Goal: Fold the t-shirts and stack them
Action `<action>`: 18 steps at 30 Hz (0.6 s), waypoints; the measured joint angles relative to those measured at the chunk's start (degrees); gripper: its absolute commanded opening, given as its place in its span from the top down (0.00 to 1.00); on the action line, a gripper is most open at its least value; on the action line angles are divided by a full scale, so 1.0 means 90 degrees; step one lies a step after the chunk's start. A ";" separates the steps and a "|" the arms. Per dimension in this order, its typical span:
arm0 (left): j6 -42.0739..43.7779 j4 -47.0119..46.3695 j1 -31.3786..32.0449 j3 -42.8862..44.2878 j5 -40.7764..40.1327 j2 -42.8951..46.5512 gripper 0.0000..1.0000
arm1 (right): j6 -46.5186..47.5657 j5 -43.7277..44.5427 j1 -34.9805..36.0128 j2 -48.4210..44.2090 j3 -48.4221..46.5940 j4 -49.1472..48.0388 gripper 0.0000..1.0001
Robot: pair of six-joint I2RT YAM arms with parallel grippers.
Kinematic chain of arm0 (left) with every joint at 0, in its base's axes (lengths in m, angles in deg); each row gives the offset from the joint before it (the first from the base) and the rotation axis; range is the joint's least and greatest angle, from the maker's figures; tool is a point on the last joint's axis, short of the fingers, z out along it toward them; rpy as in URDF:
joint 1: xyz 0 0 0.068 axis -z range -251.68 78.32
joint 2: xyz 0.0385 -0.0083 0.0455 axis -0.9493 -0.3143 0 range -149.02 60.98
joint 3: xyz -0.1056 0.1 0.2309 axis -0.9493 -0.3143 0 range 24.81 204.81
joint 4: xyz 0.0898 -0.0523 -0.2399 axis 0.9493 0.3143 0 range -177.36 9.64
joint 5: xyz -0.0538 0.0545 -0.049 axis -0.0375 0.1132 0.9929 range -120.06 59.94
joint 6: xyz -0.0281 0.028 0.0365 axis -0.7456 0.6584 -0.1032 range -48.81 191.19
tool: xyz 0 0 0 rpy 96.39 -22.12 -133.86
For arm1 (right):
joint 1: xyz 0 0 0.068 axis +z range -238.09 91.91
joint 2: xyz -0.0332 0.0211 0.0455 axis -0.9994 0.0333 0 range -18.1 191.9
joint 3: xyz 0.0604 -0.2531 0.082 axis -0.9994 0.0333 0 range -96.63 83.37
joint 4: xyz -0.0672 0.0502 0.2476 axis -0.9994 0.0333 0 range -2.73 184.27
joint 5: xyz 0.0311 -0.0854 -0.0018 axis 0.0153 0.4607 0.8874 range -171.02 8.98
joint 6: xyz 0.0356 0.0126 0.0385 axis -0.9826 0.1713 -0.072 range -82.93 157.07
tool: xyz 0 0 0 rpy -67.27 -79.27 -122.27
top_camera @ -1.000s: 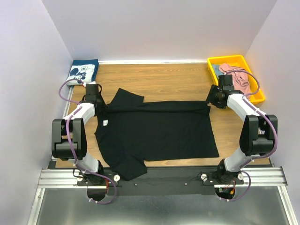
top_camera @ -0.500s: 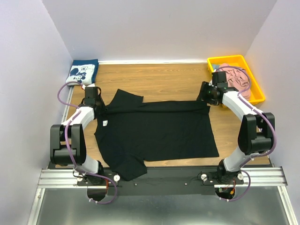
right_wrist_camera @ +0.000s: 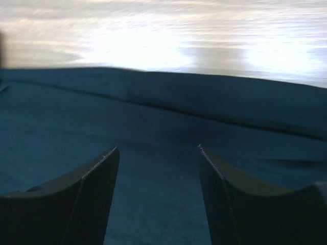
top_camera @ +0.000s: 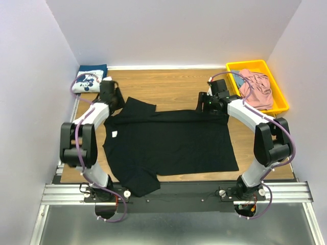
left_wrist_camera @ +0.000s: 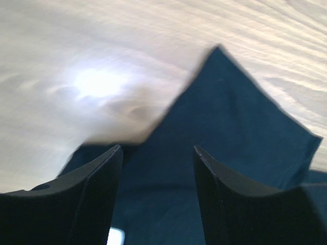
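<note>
The wooden table (top_camera: pixel 173 84) carries the black shirt (top_camera: pixel 168 140), spread flat. Beyond its right corner, a yellow bin (top_camera: pixel 232 67) holds the pink shirt (top_camera: pixel 257 87). Beyond its left sleeve lies the folded navy shirt (top_camera: pixel 89 79). Over its far edge, the left gripper (left_wrist_camera: pixel 157 148) and right gripper (right_wrist_camera: pixel 158 148) gape, empty.

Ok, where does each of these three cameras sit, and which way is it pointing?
Top external: fixed above and behind the arm bases, looking down on the table; both arms show whole, reaching over the black t-shirt.
Left wrist: on the left arm, looking down past the open left gripper at a sleeve corner and wood.
Right wrist: on the right arm, looking low past the open right gripper at the shirt's folded edge.
Shared: all three show the black t-shirt and table.
</note>
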 measured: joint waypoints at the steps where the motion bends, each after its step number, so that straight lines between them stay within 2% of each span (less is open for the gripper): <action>1: 0.0027 0.0024 0.0129 0.0214 -0.0056 -0.0216 0.35 | 0.0002 -0.0024 0.0066 0.0000 0.0000 -0.0010 0.31; 8: 0.0267 0.0204 0.0750 0.1630 -0.0410 -0.1778 0.40 | -0.0010 -0.0114 0.0393 0.0007 0.0000 -0.0083 0.30; 15: 0.0369 0.0466 0.0775 0.2504 -0.0544 -0.2764 0.41 | -0.0056 -0.0119 0.0505 0.0002 0.0058 -0.0126 0.31; 18: 0.0393 0.0573 0.0770 0.2735 -0.0614 -0.3016 0.46 | -0.0063 -0.0117 0.0508 -0.0005 0.0121 -0.0129 0.30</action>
